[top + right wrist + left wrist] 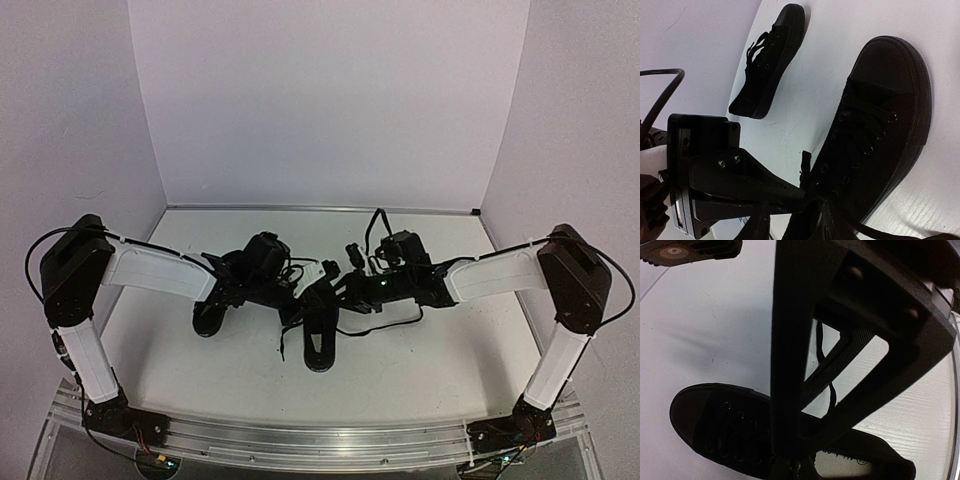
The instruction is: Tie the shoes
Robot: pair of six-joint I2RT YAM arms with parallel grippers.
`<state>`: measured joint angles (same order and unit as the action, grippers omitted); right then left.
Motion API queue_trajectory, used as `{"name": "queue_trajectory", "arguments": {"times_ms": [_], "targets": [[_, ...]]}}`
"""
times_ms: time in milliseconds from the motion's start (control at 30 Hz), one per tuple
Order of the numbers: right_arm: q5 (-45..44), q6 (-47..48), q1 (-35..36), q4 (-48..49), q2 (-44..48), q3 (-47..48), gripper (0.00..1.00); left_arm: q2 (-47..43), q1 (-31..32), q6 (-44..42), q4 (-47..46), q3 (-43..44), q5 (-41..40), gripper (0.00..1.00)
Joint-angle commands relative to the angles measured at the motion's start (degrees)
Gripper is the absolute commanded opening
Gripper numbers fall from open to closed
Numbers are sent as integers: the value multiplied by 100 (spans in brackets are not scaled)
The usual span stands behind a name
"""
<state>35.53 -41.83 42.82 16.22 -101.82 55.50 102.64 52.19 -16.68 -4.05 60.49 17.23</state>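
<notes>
Two all-black shoes lie on the white table. One shoe [319, 335] is in the middle with its heel toward the near edge. It also shows in the left wrist view [715, 425] and the right wrist view [880, 125]. The other shoe [213, 312] lies to the left, under the left arm, and shows in the right wrist view [771, 60]. Both grippers meet over the middle shoe's laces. My left gripper [790, 467] is shut on a lace by the tongue. My right gripper [815, 200] is open over the shoe.
A thin black lace [392, 324] trails on the table [450, 370] to the right of the middle shoe. A lace shows through the right gripper's finger in the left wrist view. White walls close the back and sides. A metal rail [320, 440] runs along the near edge.
</notes>
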Motion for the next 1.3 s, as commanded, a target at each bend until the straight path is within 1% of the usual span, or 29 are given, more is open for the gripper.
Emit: {"name": "queue_trajectory", "arguments": {"times_ms": [0, 433, 567, 867, 933, 1067, 1133, 1200, 1267], "targets": [[120, -120, 91, 299, -138, 223, 31, -75, 32, -108, -74, 112, -117, 0], [104, -218, 156, 338, -296, 235, 22, -43, 62, -150, -89, 161, -167, 0], [107, -242, 156, 338, -334, 231, 17, -47, 64, -147, -145, 144, -173, 0], [113, -391, 156, 421, -381, 205, 17, -54, 64, -119, -358, 44, -176, 0], [148, -424, 156, 460, -378, 203, 14, -47, 64, -120, -393, 42, -183, 0], [188, -467, 156, 487, -393, 207, 1, -47, 64, -118, -448, 35, -206, 0], [162, -482, 156, 488, -385, 187, 0, -45, 64, -120, -452, 27, -227, 0], [99, -489, 156, 488, -357, 147, 0, -61, 64, -120, -416, 20, -272, 4], [25, -487, 155, 481, -291, 92, 0, -101, 67, -108, -327, 20, -348, 12]]}}
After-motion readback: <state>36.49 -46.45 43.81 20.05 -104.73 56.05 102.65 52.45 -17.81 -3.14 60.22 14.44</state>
